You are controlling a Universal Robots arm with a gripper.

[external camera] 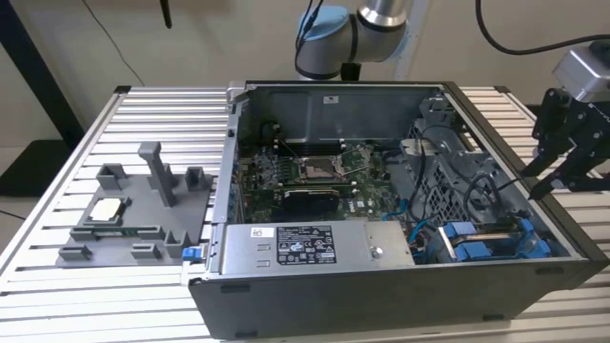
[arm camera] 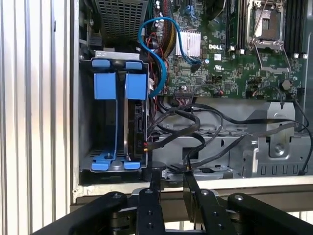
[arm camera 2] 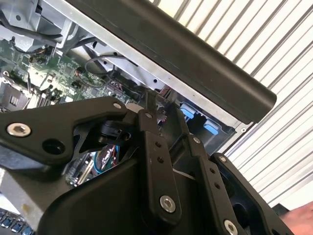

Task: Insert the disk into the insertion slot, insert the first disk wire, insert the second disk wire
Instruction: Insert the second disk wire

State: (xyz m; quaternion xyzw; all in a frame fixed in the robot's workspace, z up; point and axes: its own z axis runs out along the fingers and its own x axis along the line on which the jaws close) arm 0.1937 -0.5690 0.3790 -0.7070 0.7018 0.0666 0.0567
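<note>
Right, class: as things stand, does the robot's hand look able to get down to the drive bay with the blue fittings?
Probably yes: the case is open on top and the hand hovers just outside the wall beside the insertion slot, though black cables beside it could snag.

A table [external camera: 57, 286] of pale metal slats carries two things. Its ribs run from the exterior view's left to its right.

Toward the exterior view's left, a grey tray [external camera: 143, 214] lies flat on the table. Low blocks [external camera: 113, 175] and a taller post [external camera: 153, 168] stand up from it.

Just beside the tray, toward the exterior view's right, a dark case [external camera: 381, 307] rests on the table with its open side up. It covers the middle and much of the right part. Whether tray and case touch cannot be told.

Bare ribs show in front of both, behind the tray, and past the case's far side. In the first wrist view the ribs [arm camera: 34, 122] run along the case's outer wall.
</note>
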